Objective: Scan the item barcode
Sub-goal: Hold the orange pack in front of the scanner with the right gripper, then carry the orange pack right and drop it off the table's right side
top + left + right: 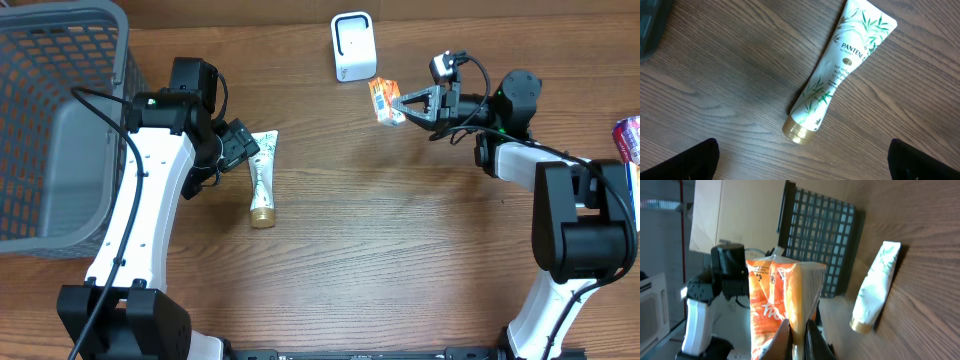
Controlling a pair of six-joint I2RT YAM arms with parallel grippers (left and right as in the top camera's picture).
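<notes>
My right gripper (398,104) is shut on an orange snack packet (384,100), held above the table just right of the white barcode scanner (352,46). In the right wrist view the orange packet (782,300) is pinched between the fingers (782,339) at its lower edge. A white Pantene tube (263,179) with a gold cap lies flat on the wood beside my left gripper (238,146). The left wrist view looks down on the tube (839,72); the left gripper (802,165) stands wide open above the table, its black fingertips (695,162) at the bottom corners, nothing between them.
A grey plastic basket (55,120) fills the far left of the table. A colourful packet (628,138) lies at the right edge. The right wrist view shows the basket (822,240) behind the tube (874,292).
</notes>
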